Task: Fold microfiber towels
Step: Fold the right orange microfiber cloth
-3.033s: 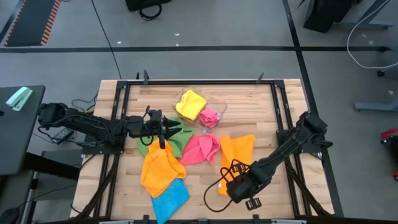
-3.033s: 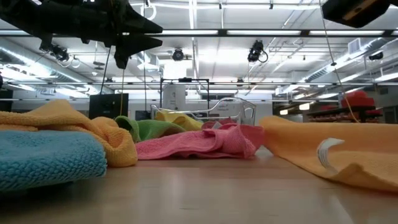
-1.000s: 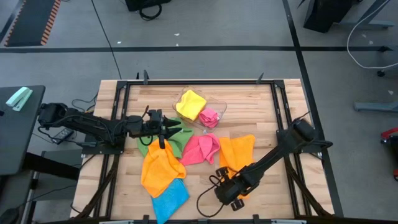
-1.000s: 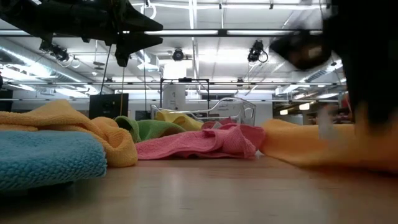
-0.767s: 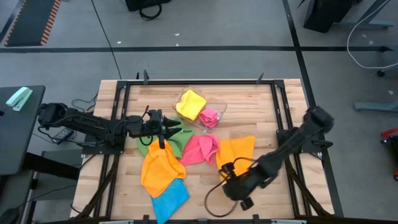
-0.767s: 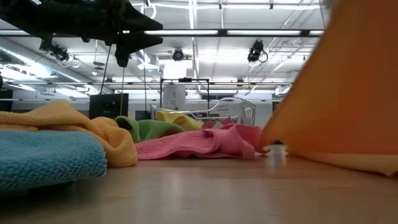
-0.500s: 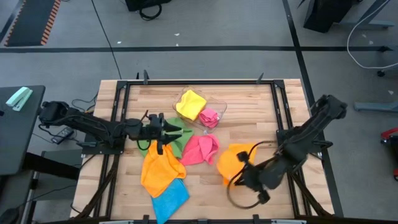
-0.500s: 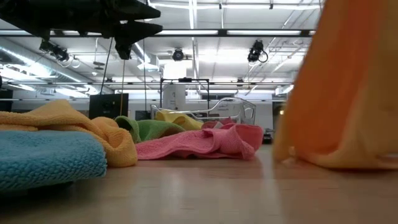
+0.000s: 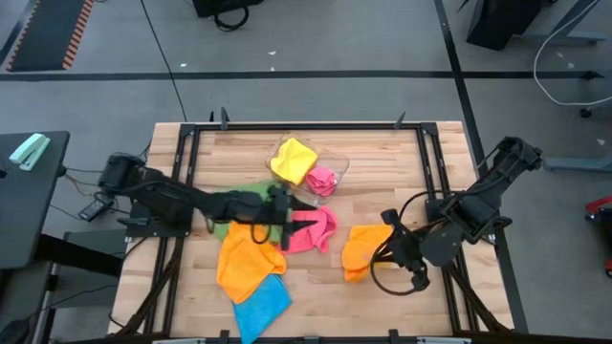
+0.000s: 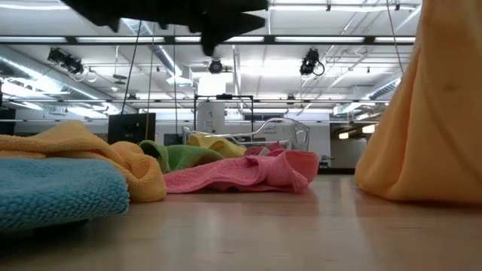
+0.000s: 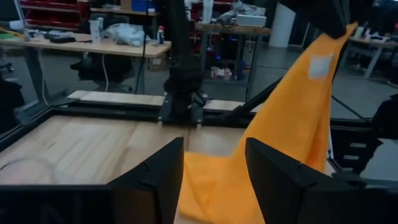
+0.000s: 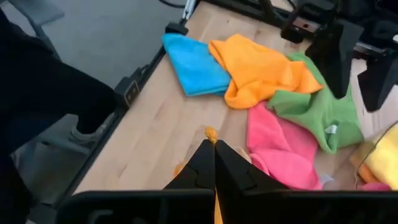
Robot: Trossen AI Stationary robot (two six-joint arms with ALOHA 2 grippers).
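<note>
Right gripper (image 9: 385,232), clenched on the orange towel (image 9: 360,250), is raised at four o'clock; spreading flat probably follows.

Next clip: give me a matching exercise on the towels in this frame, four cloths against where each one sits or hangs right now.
Column one:
1. yellow towel
2. blue towel
3. orange towel with white tag
4. green towel

Column two:
A. hanging from the shut right gripper, lower end on the table
B. lying at the table's front edge
C. in the clear plastic tray with a small pink towel
D. under the open left gripper, beside the large pink towel

Pairs: 1-C, 2-B, 3-A, 4-D
</note>
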